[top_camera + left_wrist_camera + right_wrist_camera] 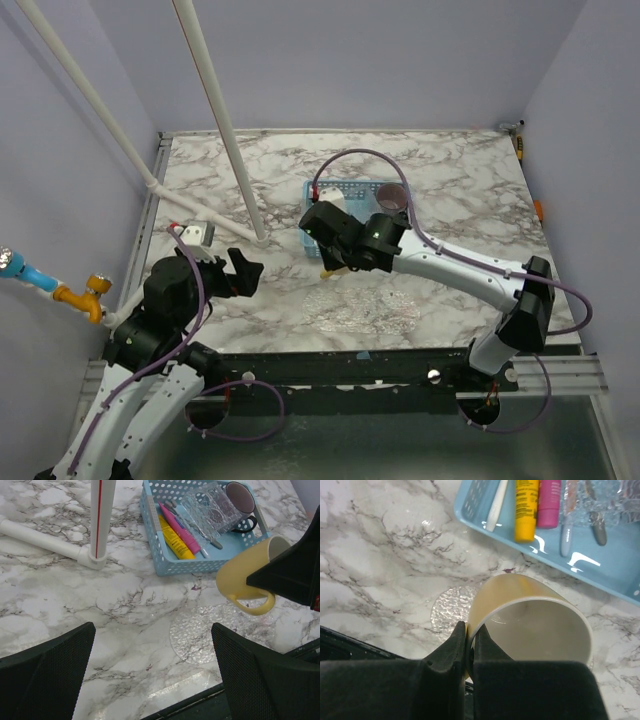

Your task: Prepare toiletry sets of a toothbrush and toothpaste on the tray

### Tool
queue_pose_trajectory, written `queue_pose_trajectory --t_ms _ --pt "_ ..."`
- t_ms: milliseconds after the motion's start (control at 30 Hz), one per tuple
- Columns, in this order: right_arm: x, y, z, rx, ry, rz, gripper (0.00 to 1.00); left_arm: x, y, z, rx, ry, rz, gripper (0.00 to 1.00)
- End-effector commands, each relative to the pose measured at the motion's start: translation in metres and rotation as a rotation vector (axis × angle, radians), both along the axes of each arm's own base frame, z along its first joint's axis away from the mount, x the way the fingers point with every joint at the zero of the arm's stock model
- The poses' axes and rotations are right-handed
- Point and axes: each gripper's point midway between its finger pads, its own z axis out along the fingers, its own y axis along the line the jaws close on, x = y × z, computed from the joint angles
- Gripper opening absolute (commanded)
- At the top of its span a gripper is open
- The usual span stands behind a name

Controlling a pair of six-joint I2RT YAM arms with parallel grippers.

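Yellow tube (176,542) and pink tube (181,529) lie side by side in the blue basket (185,567), toward its left wall. Pale blue brush (565,532) and grey brush (597,527) lie right of the pink tube. Their far ends run under a clear dimpled piece (210,507), so the heads are hard to make out. A pale stick (496,507) lies left of the yellow tube; can't tell what it is. Purple mug (240,497) sits in the basket's far right corner.

Right gripper (466,630) is clamped on the wall of the yellow mug (240,577). The mug is held tilted in the air, over the far edge of the clear bubbled tray (200,630). It touches neither tray nor bench.

Left gripper (152,630) has its jaws spread wide, holding nothing, over the bench's near left area.

In the top view the right arm covers most of the basket, so the tubes don't show there.

The bench (60,590) is white-grey marble. White pipes (102,515) stand at its left, and the walls (350,60) are lilac.
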Motion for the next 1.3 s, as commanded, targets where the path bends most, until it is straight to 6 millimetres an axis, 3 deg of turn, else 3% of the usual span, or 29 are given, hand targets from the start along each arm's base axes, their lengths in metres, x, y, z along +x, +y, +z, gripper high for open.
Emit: queue_pose_trajectory --t_ms 0,267,567,1267 --pt "-0.01 0.011 -0.003 0.009 -0.026 -0.033 0.01 0.0 0.009 0.003 0.005 -0.016 0.045 0.99" --pt "-0.041 0.036 -0.029 0.024 0.024 -0.007 0.01 -0.001 0.014 0.005 0.001 -0.027 0.069 0.99" --pt "-0.057 0.06 -0.057 0.051 0.073 0.01 0.01 -0.003 0.019 0.009 -0.01 -0.05 0.092 0.99" --pt "-0.072 0.073 -0.099 0.004 0.147 0.019 0.01 -0.005 0.018 0.011 -0.019 -0.063 0.083 0.99"
